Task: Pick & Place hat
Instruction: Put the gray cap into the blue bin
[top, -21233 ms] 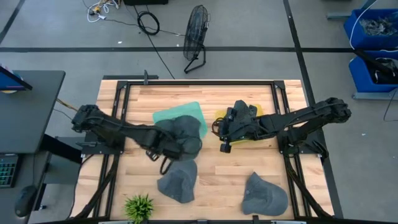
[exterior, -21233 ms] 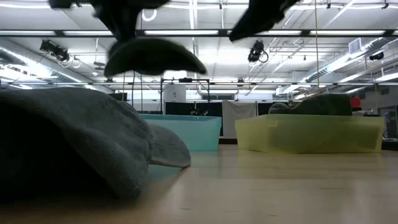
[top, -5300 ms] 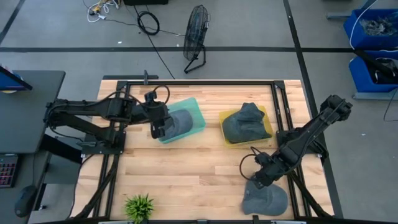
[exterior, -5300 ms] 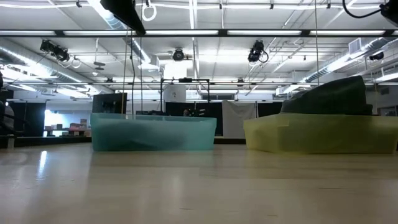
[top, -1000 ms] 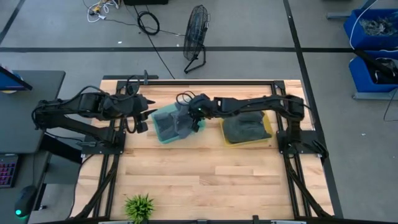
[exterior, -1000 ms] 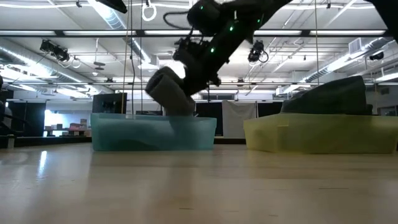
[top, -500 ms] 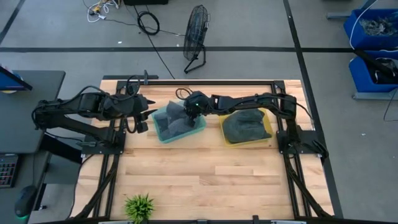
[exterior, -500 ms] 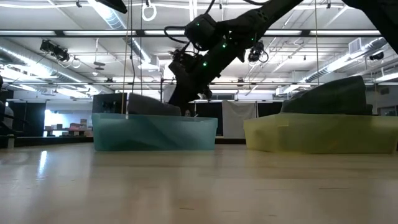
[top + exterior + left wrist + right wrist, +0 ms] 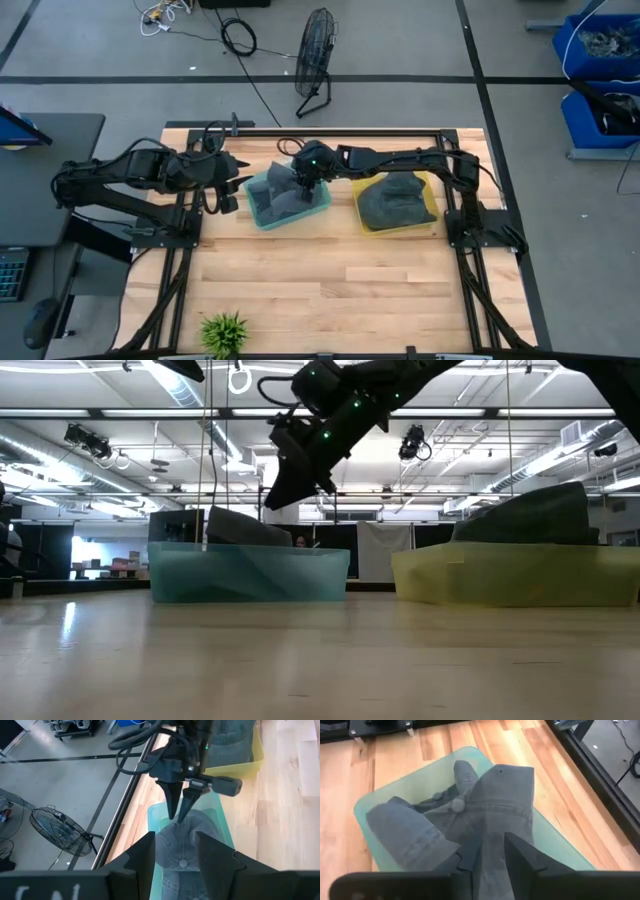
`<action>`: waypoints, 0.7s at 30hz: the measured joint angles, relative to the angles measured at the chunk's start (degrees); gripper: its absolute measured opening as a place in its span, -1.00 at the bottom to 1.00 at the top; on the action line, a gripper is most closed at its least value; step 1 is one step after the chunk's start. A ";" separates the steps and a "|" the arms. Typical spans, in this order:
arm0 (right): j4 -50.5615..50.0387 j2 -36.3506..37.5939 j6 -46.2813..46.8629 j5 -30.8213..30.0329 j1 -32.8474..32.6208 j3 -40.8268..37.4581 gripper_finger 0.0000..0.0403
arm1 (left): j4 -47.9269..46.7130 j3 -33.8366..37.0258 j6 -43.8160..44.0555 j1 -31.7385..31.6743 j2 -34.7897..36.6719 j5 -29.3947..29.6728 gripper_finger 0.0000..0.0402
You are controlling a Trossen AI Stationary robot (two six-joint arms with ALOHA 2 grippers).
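Observation:
Grey hats (image 9: 285,196) lie piled in the teal bin (image 9: 262,222), the topmost (image 9: 495,805) draped over the others. My right gripper (image 9: 303,180) hangs just above that pile, fingers pointing down and closing, clear of the hat in the low view (image 9: 272,500). My left gripper (image 9: 232,190) waits open at the bin's left side, nothing between its fingers (image 9: 175,860). Another grey hat (image 9: 395,200) sits in the yellow bin (image 9: 400,229).
The two bins stand side by side at the table's far middle. A small green plant (image 9: 222,330) stands at the near left edge. The near half of the wooden table (image 9: 340,290) is bare. A fan (image 9: 315,60) stands on the floor beyond the far edge.
My right gripper held a grey hat above the teal bin, lowered it in, opened and let go, then rose a little. The hat has dropped from hanging under the fingers to lying on the pile in the bin.

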State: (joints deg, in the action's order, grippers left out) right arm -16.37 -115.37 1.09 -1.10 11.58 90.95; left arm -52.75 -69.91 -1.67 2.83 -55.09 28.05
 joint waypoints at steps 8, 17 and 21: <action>-1.54 -3.56 0.53 -2.45 -2.97 0.23 -0.95 | -0.22 0.04 0.13 -0.02 0.00 0.00 -0.29; 0.06 -11.78 1.27 -6.49 -3.37 0.62 -0.98 | -0.50 0.04 1.51 0.00 -0.02 -0.02 -0.29; -0.06 -13.14 1.33 -4.14 -3.49 0.58 -0.99 | -0.45 0.04 1.53 -0.01 -0.02 0.00 -0.29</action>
State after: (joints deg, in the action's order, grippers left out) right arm -16.43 -128.51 2.41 -5.25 8.09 91.53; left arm -53.20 -69.87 -0.14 2.82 -55.11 28.05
